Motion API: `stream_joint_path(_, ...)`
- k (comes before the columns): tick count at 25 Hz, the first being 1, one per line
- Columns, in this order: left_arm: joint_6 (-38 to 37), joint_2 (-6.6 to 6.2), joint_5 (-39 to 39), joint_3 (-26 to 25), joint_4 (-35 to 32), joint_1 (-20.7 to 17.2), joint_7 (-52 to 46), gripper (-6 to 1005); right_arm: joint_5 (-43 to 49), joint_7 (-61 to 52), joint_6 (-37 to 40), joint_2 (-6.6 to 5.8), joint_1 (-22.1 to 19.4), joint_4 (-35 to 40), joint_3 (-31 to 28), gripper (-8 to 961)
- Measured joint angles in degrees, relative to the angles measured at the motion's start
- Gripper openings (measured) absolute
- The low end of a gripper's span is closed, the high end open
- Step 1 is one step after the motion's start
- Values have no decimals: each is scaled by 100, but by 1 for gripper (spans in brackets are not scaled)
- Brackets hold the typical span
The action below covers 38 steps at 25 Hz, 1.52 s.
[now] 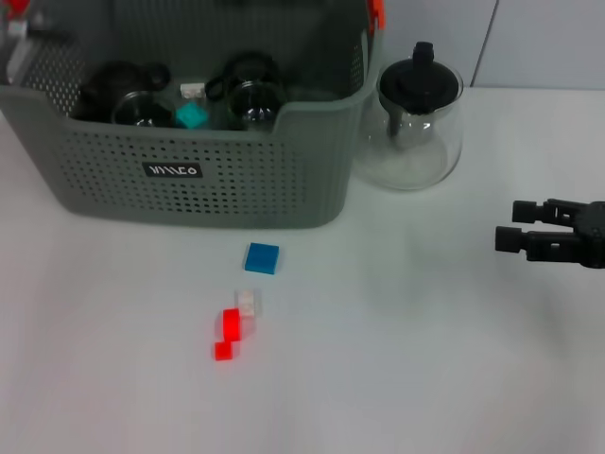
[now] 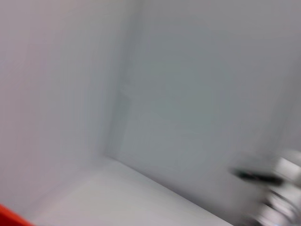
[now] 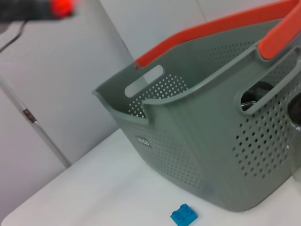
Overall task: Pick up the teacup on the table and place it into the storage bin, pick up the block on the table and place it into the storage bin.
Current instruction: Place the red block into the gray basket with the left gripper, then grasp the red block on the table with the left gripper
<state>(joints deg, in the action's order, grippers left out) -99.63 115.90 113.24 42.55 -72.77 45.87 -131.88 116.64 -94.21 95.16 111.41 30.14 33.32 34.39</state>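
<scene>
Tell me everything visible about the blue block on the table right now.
The blue block is a small, flat, square plastic brick, bright blue; the right wrist view shows studs on top. It lies flat on the white table, just in front of the storage bin without touching it. Nothing grips or touches it.

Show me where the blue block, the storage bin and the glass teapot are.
blue block [image 1: 262, 257], head view, its top face.
storage bin [image 1: 236, 180], head view, its perforated front wall.
glass teapot [image 1: 421, 83], head view, its black lid.
</scene>
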Motion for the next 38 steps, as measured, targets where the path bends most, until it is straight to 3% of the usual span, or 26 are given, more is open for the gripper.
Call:
stream_joint_path(4, 1724, -134, 1286, 324, 399, 322, -176, 224, 0, -1, -4, 2, 15, 3, 14, 943)
stream_joint_path(5, 2332, -150, 2003, 455, 740, 537, -325, 226, 0, 0, -3, 1, 21, 5, 14, 943)
stream_joint_path(9, 3105, -143, 3033, 555, 1450, 888, -511, 235, 0, 2, -5, -13, 43, 2, -1, 943)
stream_joint_path(13, 3882, -43, 4068, 565, 1918, 1066, -852, 243, 0, 14, -5, -14, 59, 2, 5, 943)
stream_joint_path(19, 4070, 91, 4710, 806, 1995, 1071, -1052, 256, 0, 17, -6, -14, 62, 9, 10, 944)
stream_joint_path(23, 4069, 128, 4756, 962, 1995, 1050, -1057, 265, -1, 5, -4, -14, 68, 22, 21, 943)
stream_joint_path(30, 3793, 172, 4528, 839, 1693, 1021, -1043, 498, -1, 31, 40, -14, 72, 37, 24, 942)
stream_joint_path(34, 2680, 193, 3122, 493, 804, 687, -638, 729, -1, 60, 40, -15, 64, 38, 24, 942)
stream_joint_path(38, 1234, 165, 1135, 105, 247, 260, 190, 764, -1, 49, 38, -23, 34, 39, 24, 942)
